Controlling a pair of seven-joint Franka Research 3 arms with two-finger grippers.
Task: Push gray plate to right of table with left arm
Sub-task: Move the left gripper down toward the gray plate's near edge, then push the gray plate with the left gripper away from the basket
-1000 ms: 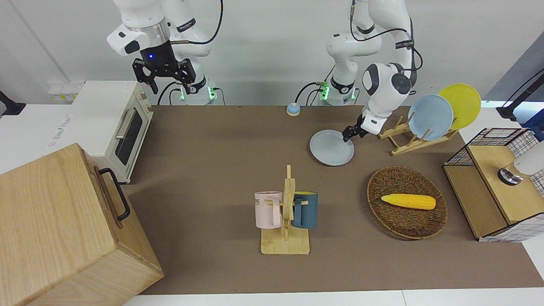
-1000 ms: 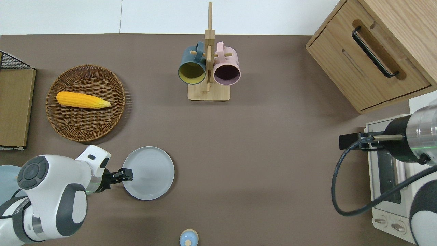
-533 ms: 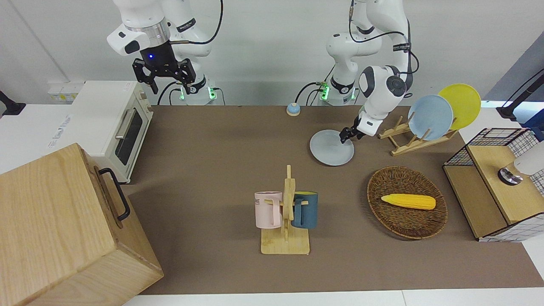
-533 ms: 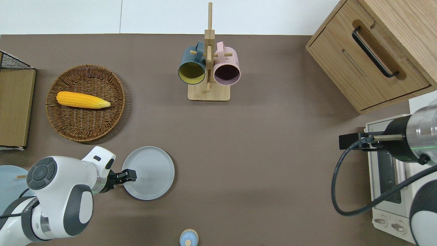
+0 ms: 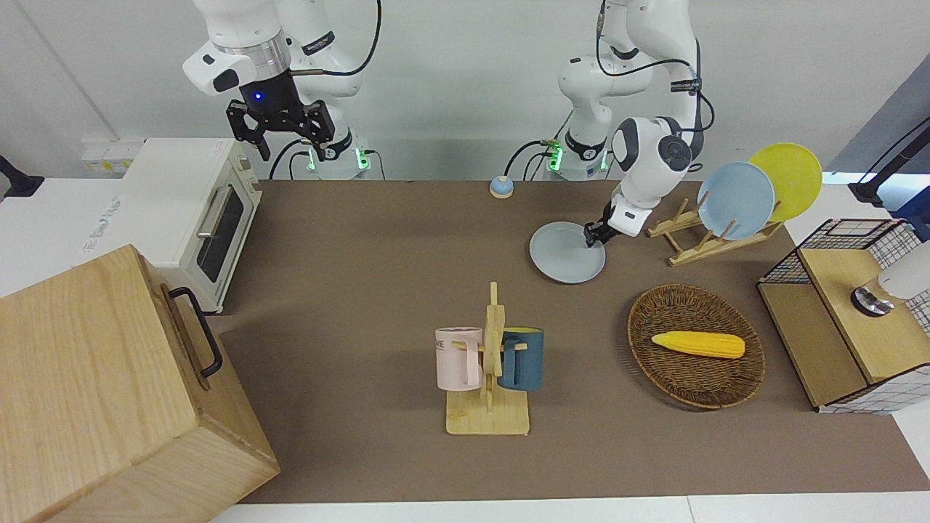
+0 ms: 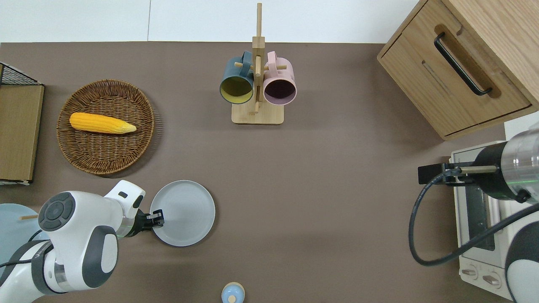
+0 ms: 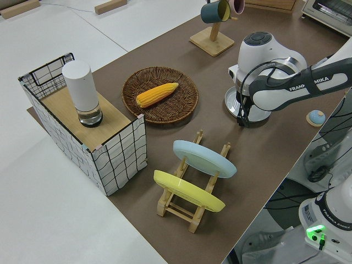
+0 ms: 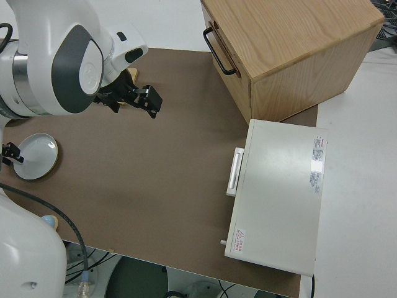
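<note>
— Where's the gray plate [image 6: 185, 212]?
— Flat on the table [image 6: 320, 189], toward the left arm's end, nearer the robots than the basket [image 6: 105, 126] and beside the plate rack [image 5: 690, 236].
— And the left gripper [image 6: 157, 218]?
— Down at the plate's rim, on the edge toward the left arm's end of the table; the plate spreads away from it toward the middle. Its tip overlaps the rim in the overhead view.
— Fingers?
— I can't tell whether they are apart or together.
— The right arm [image 5: 251, 51]?
— Parked, its fingers apart.
</note>
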